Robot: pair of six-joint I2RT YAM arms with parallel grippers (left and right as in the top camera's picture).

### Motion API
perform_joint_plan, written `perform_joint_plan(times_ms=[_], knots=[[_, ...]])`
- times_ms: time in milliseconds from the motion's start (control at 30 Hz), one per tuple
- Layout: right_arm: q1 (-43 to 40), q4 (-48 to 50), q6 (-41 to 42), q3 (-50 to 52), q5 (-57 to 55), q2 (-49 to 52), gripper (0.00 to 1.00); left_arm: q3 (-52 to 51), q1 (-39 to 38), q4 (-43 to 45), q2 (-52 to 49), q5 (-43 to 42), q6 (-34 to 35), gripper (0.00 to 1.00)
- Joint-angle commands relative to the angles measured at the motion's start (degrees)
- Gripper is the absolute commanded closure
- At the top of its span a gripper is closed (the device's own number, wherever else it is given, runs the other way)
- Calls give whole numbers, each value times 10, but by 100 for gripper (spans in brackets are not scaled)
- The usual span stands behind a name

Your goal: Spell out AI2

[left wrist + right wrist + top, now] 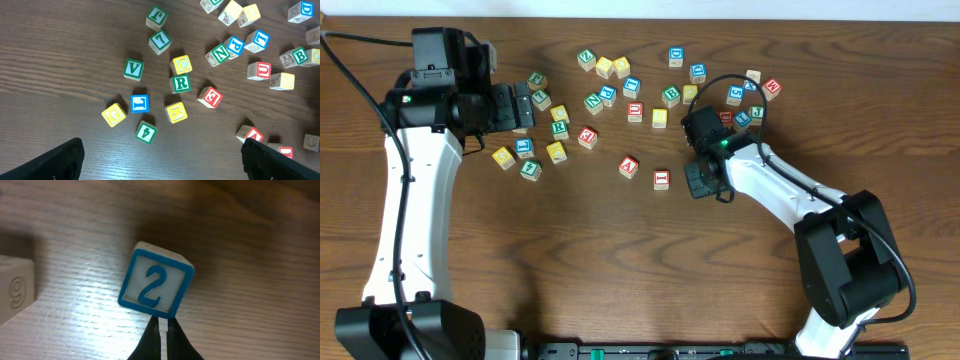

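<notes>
The blue-framed "2" cube (156, 285) lies tilted on the wood in the right wrist view. My right gripper (162, 325) has its fingers pressed together, with the tips touching the cube's near edge. In the overhead view this gripper (703, 182) sits just right of the red "I" cube (661, 179) and hides the "2". The red "A" cube (629, 167) lies left of the "I" and also shows in the left wrist view (252, 135). My left gripper (525, 107) is open and empty above the left cluster (162, 162).
Several other lettered cubes are scattered across the far half of the table, among them a green "R" (180, 83), a green "V" (133, 69) and a red "E" (210, 97). A pale cube side with an embossed figure (15, 292) lies left of the "2".
</notes>
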State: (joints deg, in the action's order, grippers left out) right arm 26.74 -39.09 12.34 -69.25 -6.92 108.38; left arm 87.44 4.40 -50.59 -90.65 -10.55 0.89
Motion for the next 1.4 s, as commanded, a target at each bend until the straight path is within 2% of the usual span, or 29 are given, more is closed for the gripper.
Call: perform_joint_plan(times_ms=[0,333,533,733,1033,1367], knots=[[-6,5,-8,0,-20,6,99,-1,0,-1,0,1,1,0],[-11,-4,-23,-5,1,-1,99,-1,0,-1,0,1,1,1],[-9,-36,-22,-40,45,-79,99,-1,0,0,0,1,1,1],[-6,10,10,-43,131,-131,99,-1,0,-1,0,1,1,1],[34,82,52,-48,215,-59,99,-1,0,-1,0,1,1,1],[72,106,95,-69,209,21,99,-1,0,-1,0,1,1,0]])
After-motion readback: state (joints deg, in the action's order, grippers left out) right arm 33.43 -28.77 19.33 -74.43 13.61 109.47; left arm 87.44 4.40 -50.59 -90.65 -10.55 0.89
